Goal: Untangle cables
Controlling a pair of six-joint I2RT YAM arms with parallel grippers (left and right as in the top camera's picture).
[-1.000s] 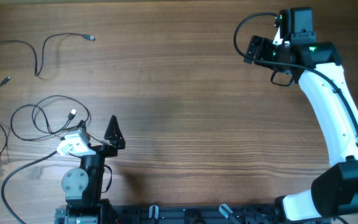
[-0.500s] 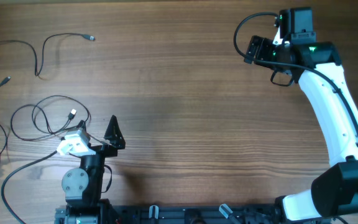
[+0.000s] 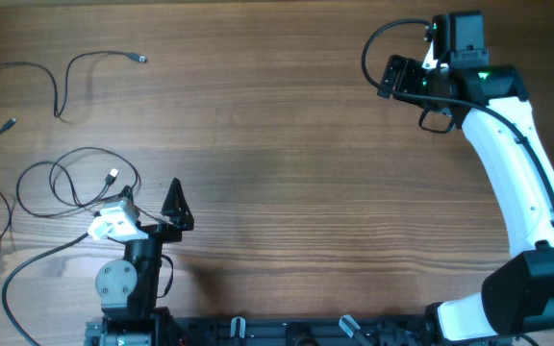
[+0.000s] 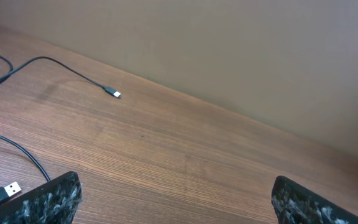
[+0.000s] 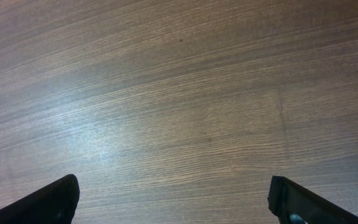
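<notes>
Brown wood-grain tabletop (image 3: pixel 287 144) carries thin black cables with small plug ends (image 3: pixel 112 177), sprawled in loose loops around nine o'clock, just beside my left gripper (image 4: pixel 176 206), jaws wide and empty. My right gripper (image 5: pixel 173 202) gapes empty at one o'clock. I fear pinching crossed strands together would tighten the loops.

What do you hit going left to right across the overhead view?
Black cables spread at the left → left arm, jaws open, just right of the loops → bare table → right arm, jaws open, at the far right.
</notes>
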